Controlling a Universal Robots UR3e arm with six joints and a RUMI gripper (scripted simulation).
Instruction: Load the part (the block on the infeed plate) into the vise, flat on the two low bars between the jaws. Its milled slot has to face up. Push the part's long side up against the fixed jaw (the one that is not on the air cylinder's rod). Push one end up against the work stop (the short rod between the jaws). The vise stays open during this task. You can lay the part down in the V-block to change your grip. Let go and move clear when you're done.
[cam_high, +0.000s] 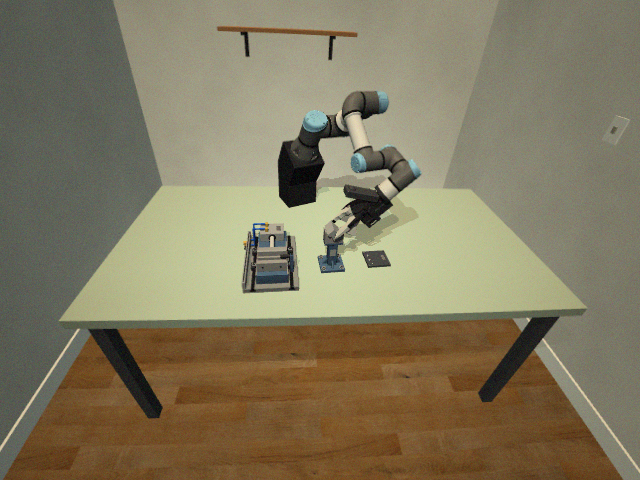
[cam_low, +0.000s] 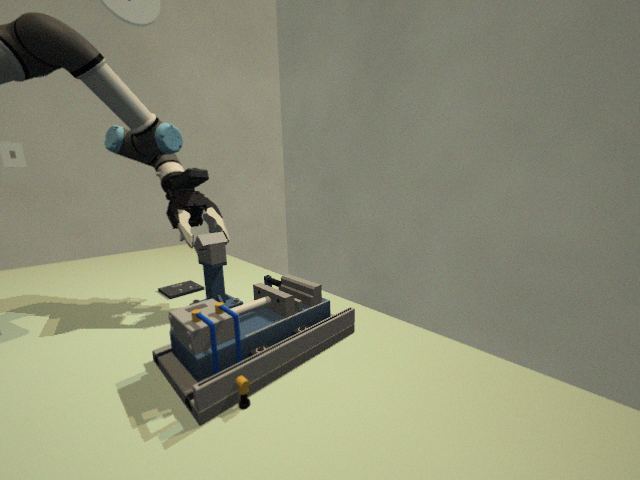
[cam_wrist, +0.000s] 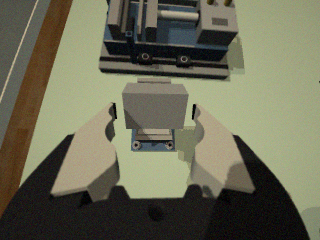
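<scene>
The grey part (cam_high: 331, 230) (cam_low: 211, 238) (cam_wrist: 155, 107) rests tilted in the V-block on the blue stand (cam_high: 332, 252) (cam_low: 214, 281). A plain face is towards the wrist camera; its slot is not visible. My gripper (cam_high: 336, 231) (cam_low: 209, 241) (cam_wrist: 154, 104) is open around the part, with a gap on both sides in the wrist view. The vise stands open beside the stand, with its fixed jaw (cam_high: 272, 266) (cam_low: 301, 291) and its rod-side jaw (cam_high: 271, 252) (cam_low: 272, 299) apart. The dark work stop (cam_high: 285, 256) is at the jaw gap. The low bars are hard to make out.
The dark infeed plate (cam_high: 376, 258) (cam_low: 180, 289) lies on the other side of the stand from the vise. The air cylinder (cam_high: 274, 228) (cam_low: 201, 322) (cam_wrist: 218, 22) with blue hoses rises at the vise's end nearer the robot base. A rail (cam_low: 279, 365) runs along the vise.
</scene>
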